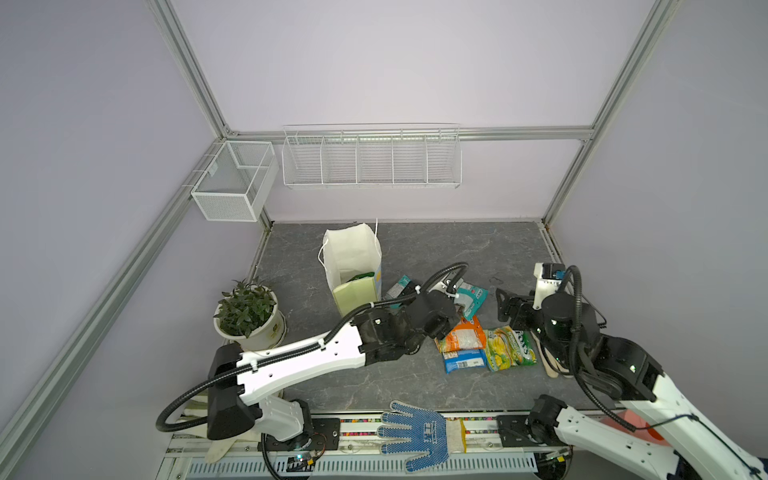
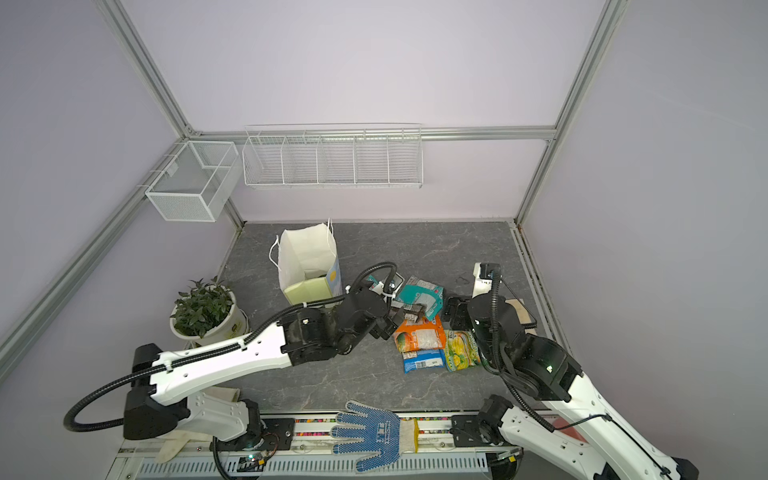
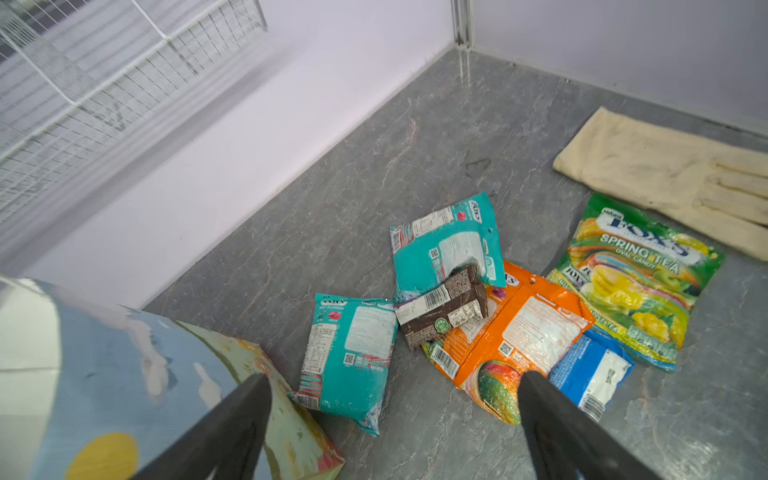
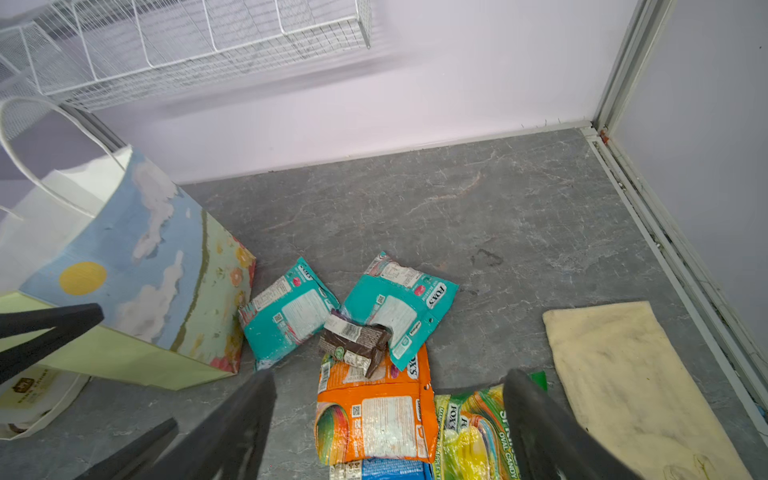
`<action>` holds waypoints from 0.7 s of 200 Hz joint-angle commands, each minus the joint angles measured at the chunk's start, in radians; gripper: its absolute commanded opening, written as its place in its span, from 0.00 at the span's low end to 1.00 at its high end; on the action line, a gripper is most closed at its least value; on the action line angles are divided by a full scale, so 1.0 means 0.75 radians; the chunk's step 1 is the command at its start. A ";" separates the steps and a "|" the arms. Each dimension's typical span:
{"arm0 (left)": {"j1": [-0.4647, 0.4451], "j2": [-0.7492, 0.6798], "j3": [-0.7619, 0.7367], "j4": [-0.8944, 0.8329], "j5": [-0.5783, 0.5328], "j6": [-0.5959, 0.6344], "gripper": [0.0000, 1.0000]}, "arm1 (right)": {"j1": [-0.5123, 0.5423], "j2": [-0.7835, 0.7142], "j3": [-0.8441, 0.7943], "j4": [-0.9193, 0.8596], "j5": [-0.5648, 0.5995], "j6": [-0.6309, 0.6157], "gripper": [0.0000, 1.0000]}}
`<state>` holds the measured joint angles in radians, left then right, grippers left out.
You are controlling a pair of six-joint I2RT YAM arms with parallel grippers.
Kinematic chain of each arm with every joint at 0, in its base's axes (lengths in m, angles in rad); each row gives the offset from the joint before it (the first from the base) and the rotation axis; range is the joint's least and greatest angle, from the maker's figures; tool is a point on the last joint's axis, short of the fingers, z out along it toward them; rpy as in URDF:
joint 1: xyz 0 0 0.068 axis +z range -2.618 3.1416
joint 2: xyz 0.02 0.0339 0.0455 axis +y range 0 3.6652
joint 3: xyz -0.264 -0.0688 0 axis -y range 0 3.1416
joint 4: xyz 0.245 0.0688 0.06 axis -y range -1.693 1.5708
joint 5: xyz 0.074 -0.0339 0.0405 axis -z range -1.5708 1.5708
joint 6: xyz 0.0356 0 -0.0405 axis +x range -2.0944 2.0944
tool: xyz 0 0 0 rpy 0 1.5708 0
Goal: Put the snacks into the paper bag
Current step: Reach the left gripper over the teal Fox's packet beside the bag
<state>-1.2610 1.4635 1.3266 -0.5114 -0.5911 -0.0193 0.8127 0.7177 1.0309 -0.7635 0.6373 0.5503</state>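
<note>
The counter (image 1: 374,386) carried everything. The left arm (image 1: 299,361) reached in from the near left and hung over the left end of the pile. The left jaws were spread wide with nothing between them, seemingly ready for a fresh pick. The right arm (image 1: 559,318) stood over the right end, and the right jaws were likewise parted and empty.

The paper bag (image 1: 353,257) stood upright to the far left of the pile. Its mouth was open upward, probably so packets could be dropped straight in. A green packet (image 1: 360,276) lay inside. The other snacks lay on the counter to the right of the bag, within reach of both arms.

A cream glove (image 3: 665,174) lay at the right, and a blue dotted glove (image 1: 415,432) lay at the near edge.

The candy packet (image 3: 640,274) touched the orange packet (image 3: 515,332), with the blue packet (image 3: 594,374) nearer. The right teal packet (image 3: 444,245) lay beyond the orange one, and the left teal packet (image 3: 353,353) lay just beside the bag's foot. The brown bar (image 3: 440,311) rested across the right teal packet and the orange one, so it looked easiest to lift first.

In both top views the left arm covered most of the left teal packet, and the right arm hid much of the cream glove. Only a sliver of green showed past the bag's rim, so how many packets it held could not be told. The wrist views cut both pairs of jaws off at the frame edge.
</note>
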 commanded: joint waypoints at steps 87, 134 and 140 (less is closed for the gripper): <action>0.179 0.505 0.389 -0.318 0.074 -0.063 0.92 | -0.174 0.008 -0.073 -0.026 -0.150 0.025 0.88; 0.257 0.598 0.448 -0.388 0.133 -0.096 0.91 | -0.278 0.037 -0.059 -0.035 -0.247 0.020 0.88; 0.266 0.611 0.455 -0.398 0.137 -0.100 0.91 | -0.291 0.040 -0.059 -0.037 -0.258 0.023 0.88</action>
<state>-1.0863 1.8885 1.6199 -0.7441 -0.5140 -0.0681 0.6266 0.7334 0.9882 -0.7895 0.4942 0.5610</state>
